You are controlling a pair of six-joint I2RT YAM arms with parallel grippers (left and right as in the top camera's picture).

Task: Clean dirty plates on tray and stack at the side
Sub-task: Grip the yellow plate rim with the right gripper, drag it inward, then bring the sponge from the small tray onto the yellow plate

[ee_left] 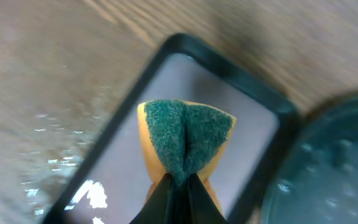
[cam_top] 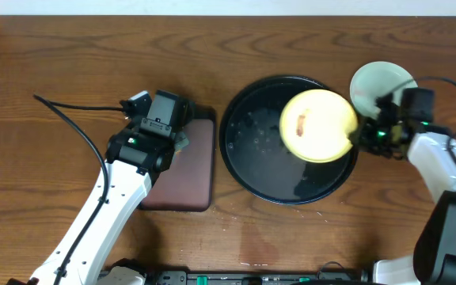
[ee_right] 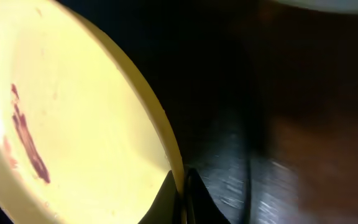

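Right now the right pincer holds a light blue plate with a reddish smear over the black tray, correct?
Not quite: the plate in the right pincer is pale yellow, not light blue, as the overhead view shows. The reddish smear and black tray are right.

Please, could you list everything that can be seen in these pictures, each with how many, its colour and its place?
yellow plate: one, pale yellow with a reddish-brown smear, held over the black tray
pale plate: one seen, very light, on the table beside the black tray's far right rim
black tray: one, glossy black, round, middle of the table
brown tray: one, dark brown, rectangular, left of the black tray
sponge: one, green on yellow, held over the brown tray
cables: two, black, one on each robot arm
table: one, brown wood, under everything
left gripper: one, black, shut on the sponge
right gripper: one, black, shut on the yellow plate's rim
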